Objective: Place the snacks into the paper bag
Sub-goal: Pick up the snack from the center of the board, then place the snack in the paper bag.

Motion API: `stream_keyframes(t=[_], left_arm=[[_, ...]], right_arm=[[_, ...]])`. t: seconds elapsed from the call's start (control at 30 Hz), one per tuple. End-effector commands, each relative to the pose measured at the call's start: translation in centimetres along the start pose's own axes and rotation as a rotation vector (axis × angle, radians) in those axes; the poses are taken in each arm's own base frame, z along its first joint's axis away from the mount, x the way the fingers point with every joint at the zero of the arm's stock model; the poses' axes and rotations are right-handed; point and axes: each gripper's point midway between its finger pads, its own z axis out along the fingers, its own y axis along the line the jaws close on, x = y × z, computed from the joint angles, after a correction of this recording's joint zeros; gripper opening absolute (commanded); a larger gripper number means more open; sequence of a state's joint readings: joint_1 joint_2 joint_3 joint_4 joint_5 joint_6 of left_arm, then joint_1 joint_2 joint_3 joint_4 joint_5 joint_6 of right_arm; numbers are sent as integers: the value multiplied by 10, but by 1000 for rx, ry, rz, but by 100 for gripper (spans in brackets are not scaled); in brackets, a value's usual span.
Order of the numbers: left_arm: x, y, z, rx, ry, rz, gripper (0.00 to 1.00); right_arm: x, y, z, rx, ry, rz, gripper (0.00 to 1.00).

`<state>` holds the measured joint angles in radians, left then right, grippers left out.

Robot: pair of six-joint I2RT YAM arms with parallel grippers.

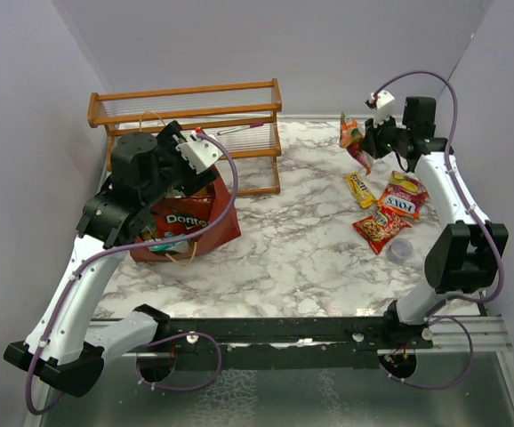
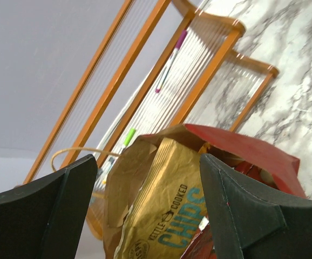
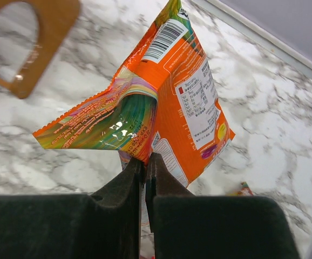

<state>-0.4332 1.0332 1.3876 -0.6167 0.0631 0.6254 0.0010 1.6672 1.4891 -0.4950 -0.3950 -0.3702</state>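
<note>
A: R fingers?
B: Pinched shut on the orange packet's lower edge. The pkt sticks up toward 12 in the wrist view, above the surface.
A: L fingers?
B: Spread wide, holding nothing. The paper bag mouth shows between them.
A: Positions from the top?
B: Bag ~9 o'clock, orange pkt ~2, well apart. Three loose packets lie ~3.
A: Wrist cams add?
B: R: barcode + nutrition label on the orange back, rainbow foil front curled over. L: tan Kettle Cooked chips bag inside the paper bag. Only the top view shows the Doritos bag's name there.
</note>
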Motion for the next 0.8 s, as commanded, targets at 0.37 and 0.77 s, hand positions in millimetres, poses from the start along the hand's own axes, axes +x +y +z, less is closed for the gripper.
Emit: stream_keyframes(t=[0.37,0.77], left_arm=[[-59,-49,2,339,-266,15,73],[-69,-97,-8,619,-403,162,68]], right_arm=[[-52,142,-103,-582,-280,-29,1],[-40,245,-154,-895,-310,-202,1]])
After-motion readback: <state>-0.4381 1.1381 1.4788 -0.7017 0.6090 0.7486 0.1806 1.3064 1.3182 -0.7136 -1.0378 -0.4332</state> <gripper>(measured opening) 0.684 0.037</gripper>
